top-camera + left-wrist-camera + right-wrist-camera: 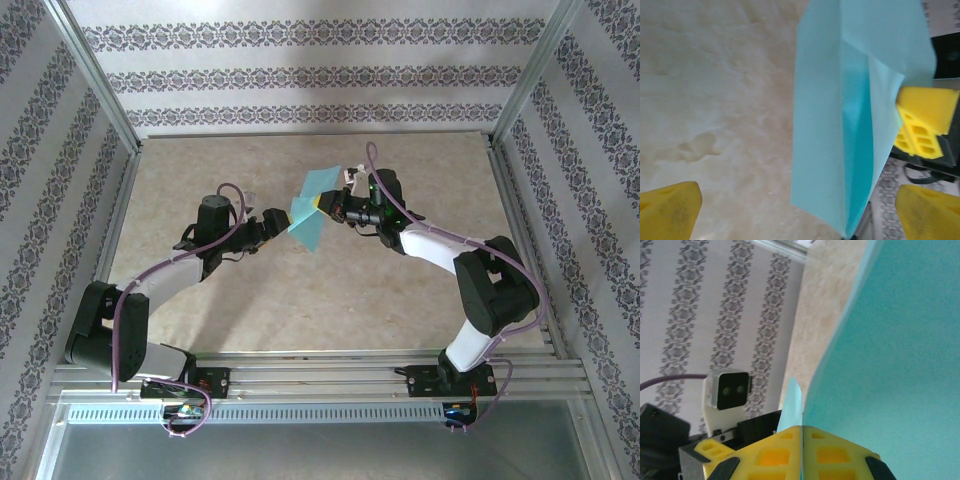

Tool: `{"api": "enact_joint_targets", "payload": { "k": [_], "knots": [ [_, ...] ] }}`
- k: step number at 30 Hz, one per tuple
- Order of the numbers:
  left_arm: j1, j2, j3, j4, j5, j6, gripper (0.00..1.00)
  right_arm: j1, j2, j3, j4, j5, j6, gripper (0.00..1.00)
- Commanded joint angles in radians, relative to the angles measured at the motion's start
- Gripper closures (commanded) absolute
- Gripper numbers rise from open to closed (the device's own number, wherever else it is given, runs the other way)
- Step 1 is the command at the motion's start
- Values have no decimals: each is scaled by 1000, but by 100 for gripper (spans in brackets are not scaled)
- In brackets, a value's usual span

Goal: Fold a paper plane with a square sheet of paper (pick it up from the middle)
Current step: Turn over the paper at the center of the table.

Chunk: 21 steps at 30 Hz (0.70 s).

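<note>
Midair above the tabletop (300,310), the right claw (802,452) pinched the part-folded square sheet of paper (308,215) — the left claw (278,222) gaped empty, seemingly due to regrip for the next crease.

right gripper (802,432): yellow fingers (771,457) pressed flat together at the bottom edge, seam running straight up the middle
paper sheet (900,355): turquoise, pinched in that seam, fans up and right across most of the frame; a small curled flap (793,405) pokes out just left of it
table (825,305): beige mottled strip up top
background: striped floral wallpaper (715,305), white-and-black camera box (728,390) and purple cable (665,383) at left
</note>
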Motion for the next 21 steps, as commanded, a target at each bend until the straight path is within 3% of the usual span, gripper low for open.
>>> {"api": "enact_joint_targets", "payload": {
  "k": [1,5,12,21],
  "knots": [
    [-21,17,-10,196,107,-132,0,-4,8,51,141,-124,116,96],
    [-29,52,-13,328,135,-227,4,-4,27,61,245,-172,188,95],
    [-28,71,-20,499,155,-340,36,-8,50,37,247,-186,172,95],
    [-11,2,-22,410,125,-275,50,-17,80,22,248,-194,164,95]
  ]
}}
